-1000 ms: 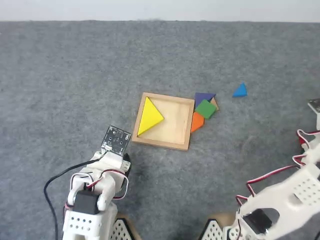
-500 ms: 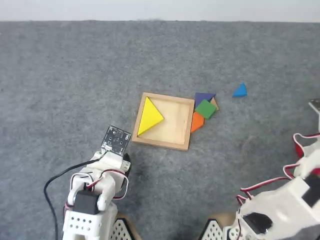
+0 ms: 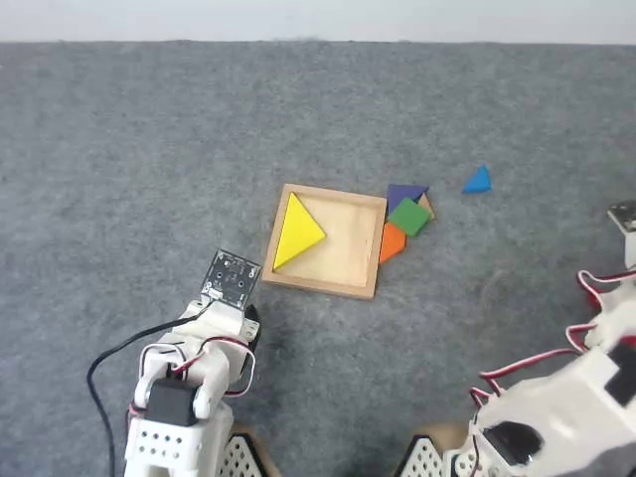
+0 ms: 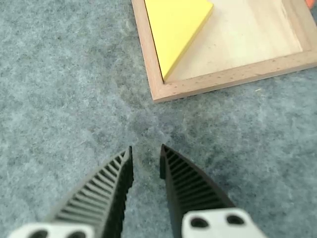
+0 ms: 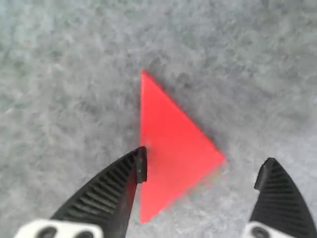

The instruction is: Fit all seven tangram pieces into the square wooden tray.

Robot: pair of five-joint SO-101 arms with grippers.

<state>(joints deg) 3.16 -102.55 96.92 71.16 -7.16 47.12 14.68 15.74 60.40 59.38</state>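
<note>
The square wooden tray (image 3: 350, 282) lies mid-table with a yellow triangle (image 3: 296, 231) in its left half. Against its right side sit a purple piece (image 3: 405, 192), a green square (image 3: 408, 217), an orange piece (image 3: 392, 242) and a tan piece (image 3: 428, 206). A small blue triangle (image 3: 478, 179) lies farther right. My left gripper (image 4: 146, 151) hovers over bare felt just short of the tray (image 4: 233, 77) corner and the yellow triangle (image 4: 176, 25), fingers nearly together, holding nothing. My right gripper (image 5: 204, 161) is open and straddles a red triangle (image 5: 168, 144) lying flat on the felt.
Grey felt covers the whole table. The left arm (image 3: 189, 388) stands at the front left and the right arm (image 3: 556, 397) at the front right, reaching towards the right edge. Red and white cables loop along the right arm.
The right arm has shifted at the right edge of the high view, its upper part swinging lower and inward. The left arm and the pieces have not moved.
</note>
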